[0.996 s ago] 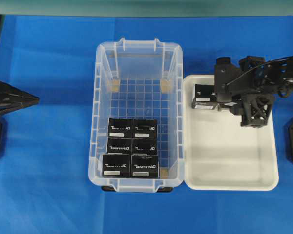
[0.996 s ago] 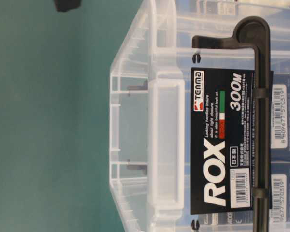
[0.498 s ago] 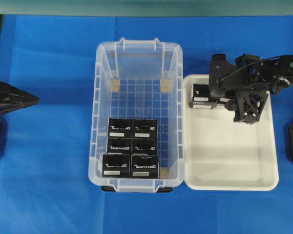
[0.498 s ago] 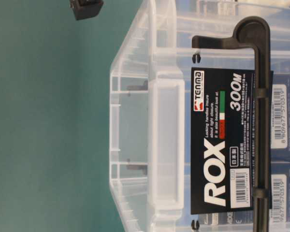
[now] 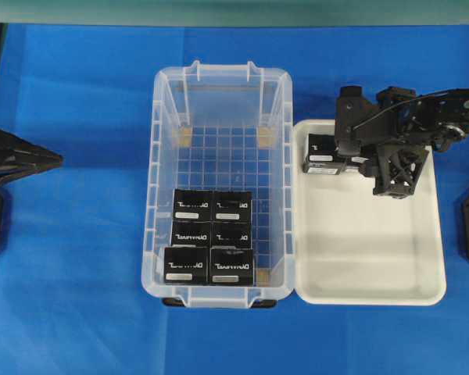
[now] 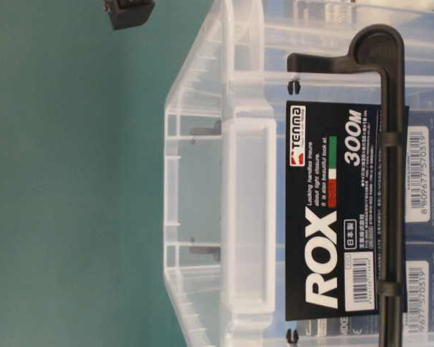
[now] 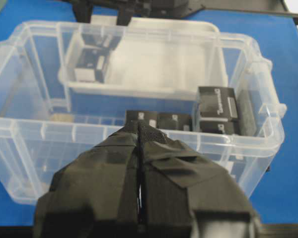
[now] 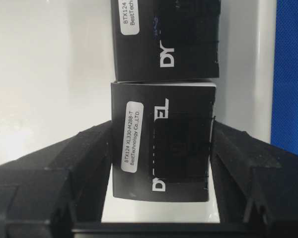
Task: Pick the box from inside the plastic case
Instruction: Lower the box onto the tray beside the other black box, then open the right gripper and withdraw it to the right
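Note:
Several black boxes (image 5: 211, 234) with white lettering lie at the near end of the clear plastic case (image 5: 152, 195). My right gripper (image 5: 352, 160) hangs over the far side of the white tray (image 5: 367, 250). In the right wrist view its fingers (image 8: 89, 158) press both sides of one box (image 8: 161, 163), which rests end to end against another box (image 8: 166, 39) on the tray floor. My left gripper (image 7: 140, 130) is shut with nothing in it, outside the case's long wall (image 7: 139, 136), and stays at the left edge (image 5: 19, 160) overhead.
Blue cloth covers the table around the case and tray. The far half of the case shows only its grid floor (image 5: 219, 148). The table-level view is filled by the case's end wall and its black ROX label (image 6: 333, 217).
My right gripper, with the box in it, shifted a little toward the tray's far left corner, then stayed still. The left arm did not move.

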Controlling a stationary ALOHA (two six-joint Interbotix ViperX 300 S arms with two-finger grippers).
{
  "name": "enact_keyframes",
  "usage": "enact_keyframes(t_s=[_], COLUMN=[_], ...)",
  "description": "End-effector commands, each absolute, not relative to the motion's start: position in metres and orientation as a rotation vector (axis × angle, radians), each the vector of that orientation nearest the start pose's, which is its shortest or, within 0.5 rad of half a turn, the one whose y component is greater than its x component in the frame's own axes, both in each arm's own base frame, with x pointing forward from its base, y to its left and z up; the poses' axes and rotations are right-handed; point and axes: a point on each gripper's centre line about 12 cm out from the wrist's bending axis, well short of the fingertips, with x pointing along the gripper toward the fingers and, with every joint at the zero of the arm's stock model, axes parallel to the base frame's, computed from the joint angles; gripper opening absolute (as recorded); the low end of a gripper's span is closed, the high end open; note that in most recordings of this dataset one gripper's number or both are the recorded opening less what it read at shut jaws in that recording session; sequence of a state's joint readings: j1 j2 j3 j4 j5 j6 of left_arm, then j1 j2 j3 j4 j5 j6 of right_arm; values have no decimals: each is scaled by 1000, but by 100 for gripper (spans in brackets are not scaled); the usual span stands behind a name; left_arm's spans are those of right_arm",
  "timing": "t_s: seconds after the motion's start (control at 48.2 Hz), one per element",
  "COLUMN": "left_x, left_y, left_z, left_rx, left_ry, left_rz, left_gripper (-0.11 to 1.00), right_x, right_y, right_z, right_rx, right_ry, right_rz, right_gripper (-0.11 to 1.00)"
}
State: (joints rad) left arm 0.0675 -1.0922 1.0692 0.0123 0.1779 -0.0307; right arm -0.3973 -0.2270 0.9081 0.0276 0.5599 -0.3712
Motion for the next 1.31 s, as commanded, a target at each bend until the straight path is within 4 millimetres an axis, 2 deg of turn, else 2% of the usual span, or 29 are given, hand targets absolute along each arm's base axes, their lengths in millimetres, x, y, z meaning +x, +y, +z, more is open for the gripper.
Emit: enact_keyframes(t_s=[0.0, 0.041, 0.124, 0.207, 0.353, 0.622, 0.913, 1.141, 1.286], left_x=[180, 180, 180, 180, 180, 180, 180, 180, 182], left_y=[13, 13, 13, 13, 13, 13, 13, 13, 13], left_z=[319, 318, 318, 319, 319, 319, 318, 316, 314], left_rx=[-18, -17, -17, -17, -15, -15, -15, -15, -16], left_ry=[125, 127, 127, 125, 125, 125, 128, 135, 142], left_rz=[72, 72, 72, 72, 72, 72, 72, 72, 72], left_gripper=[-6, -6, -6, -6, -6, -6, -6, -6, -6], right_x=[244, 244, 246, 248, 250, 240, 208, 172, 156], right_y=[-100, -100, -103, -104, -105, -100, -86, -66, -53], right_z=[130, 130, 131, 134, 145, 191, 273, 309, 322], right_rx=[-47, -50, -60, -67, -73, -95, -101, -35, 18], right_ry=[1259, 1256, 1234, 1207, 1167, 1043, 697, 453, 346], right_rz=[-112, -114, -124, -134, -148, -182, -282, -323, -313], right_gripper=[61, 67, 88, 98, 96, 97, 96, 96, 96])
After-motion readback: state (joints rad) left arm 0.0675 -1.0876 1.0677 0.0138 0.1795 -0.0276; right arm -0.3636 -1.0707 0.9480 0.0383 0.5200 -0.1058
